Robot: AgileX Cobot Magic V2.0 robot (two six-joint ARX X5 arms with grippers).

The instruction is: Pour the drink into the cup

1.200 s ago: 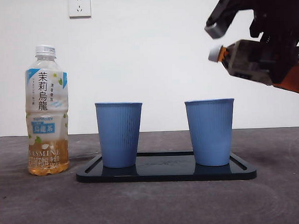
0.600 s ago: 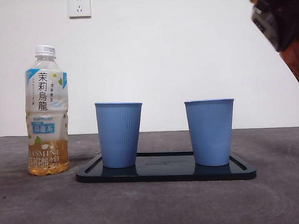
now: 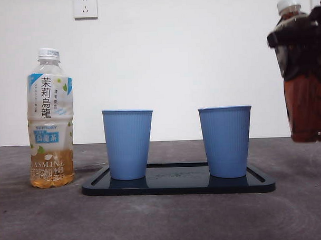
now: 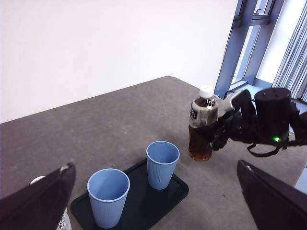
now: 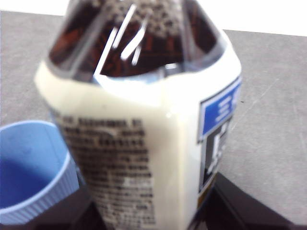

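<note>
Right gripper [image 4: 225, 125] clenched on the dark tea bottle [image 3: 304, 73], holding it upright and clear of the table at the right edge of the front view, its white cap on and uppermost. Long axis of the bottle: near vertical, the brown drink filling its lower part. The bottle hangs just beside the tray [image 3: 178, 187], past its right end and not above it. In the right wrist view the label fills the frame and a blue rim shows close by. Nearest target: the right blue cup [image 3: 225, 141], standing open-mouthed on the tray; it lies from the bottle toward the tray's middle and lower than the cap. Beyond it along the tray stands the left blue cup [image 3: 128, 144], and just past the tray's far end the jasmine tea bottle [image 3: 50, 118], upright on the table. Left gripper [image 4: 153, 201] released and raised well back, looking down on the tray; the right arm is the nearer to either cup. Judgement: with the cap on, no pour can begin.
</note>
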